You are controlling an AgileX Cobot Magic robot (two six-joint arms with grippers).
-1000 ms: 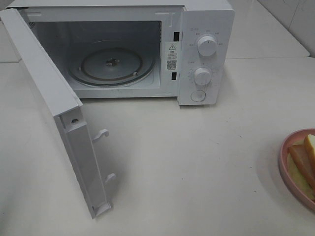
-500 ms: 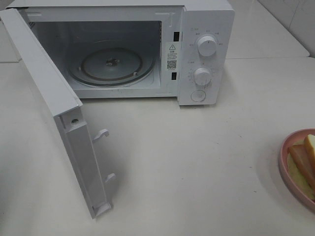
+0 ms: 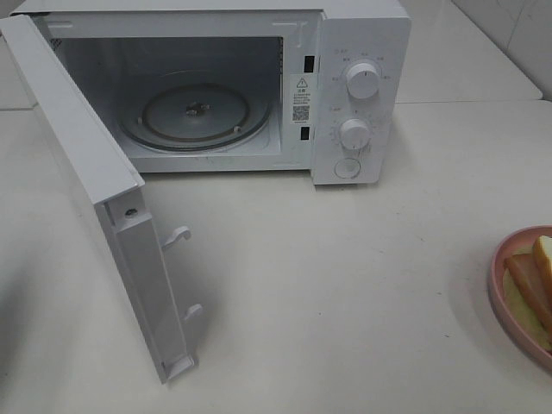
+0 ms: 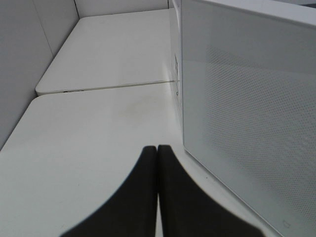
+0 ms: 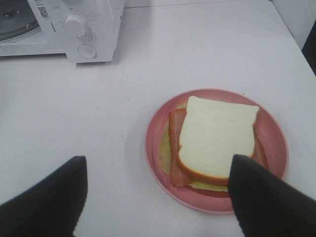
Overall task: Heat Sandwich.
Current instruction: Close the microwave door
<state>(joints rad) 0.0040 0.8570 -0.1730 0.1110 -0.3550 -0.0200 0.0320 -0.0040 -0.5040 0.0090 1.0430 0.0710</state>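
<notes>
The sandwich [image 5: 215,140], white bread over brownish filling, lies on a round pink plate [image 5: 274,133]; in the high view it [image 3: 536,280] shows only partly, at the right edge of the table. My right gripper [image 5: 158,197] hovers open just short of the plate, one finger [image 5: 261,197] over its rim. The white microwave [image 3: 362,52] stands at the back with its door [image 3: 82,164] swung wide and the glass turntable [image 3: 194,116] bare. My left gripper [image 4: 157,192] is shut with nothing in it, beside the outer face of the door [image 4: 247,113]. Neither arm shows in the high view.
Two knobs [image 3: 362,79] and a round button [image 3: 347,168] sit on the microwave's right panel. The door's latch hooks [image 3: 177,235] stick out toward the table's middle. White table [image 3: 345,285] stretches between microwave and plate. A wall borders the table beyond the left gripper.
</notes>
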